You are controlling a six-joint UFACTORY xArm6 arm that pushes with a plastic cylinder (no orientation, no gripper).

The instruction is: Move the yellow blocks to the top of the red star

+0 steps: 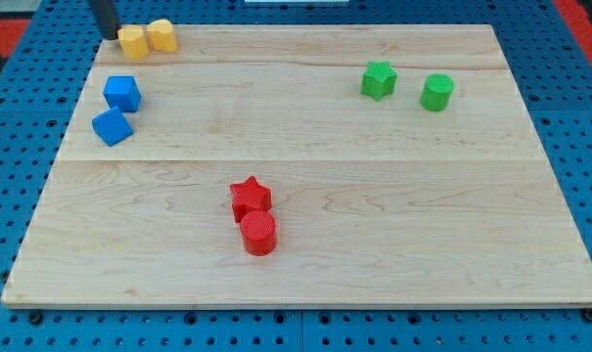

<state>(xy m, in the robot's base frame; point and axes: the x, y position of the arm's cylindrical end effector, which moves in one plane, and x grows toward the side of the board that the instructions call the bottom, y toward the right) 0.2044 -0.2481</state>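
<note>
2 yellow blocks (147, 38) sit side by side at the desk's (305, 264) top-left corner, touching each other. My tip (113, 36), the end effector, is a bare rod holding nothing; it stands just left of the left yellow block, apparently touching it. Red star (250, 197) lies near the view's bottom centre, with a red cylinder (259, 235) against its lower side. 2 blue cubes (117, 110) sit at left, green star (379, 80) and green cylinder (436, 92) at upper right.

The wooden board (305, 279) carried eight blocks — two yellow blocks (146, 39), two blue cubes (117, 109), green star (379, 80), green cylinder (436, 93), red star (250, 198), red cylinder (259, 235).
</note>
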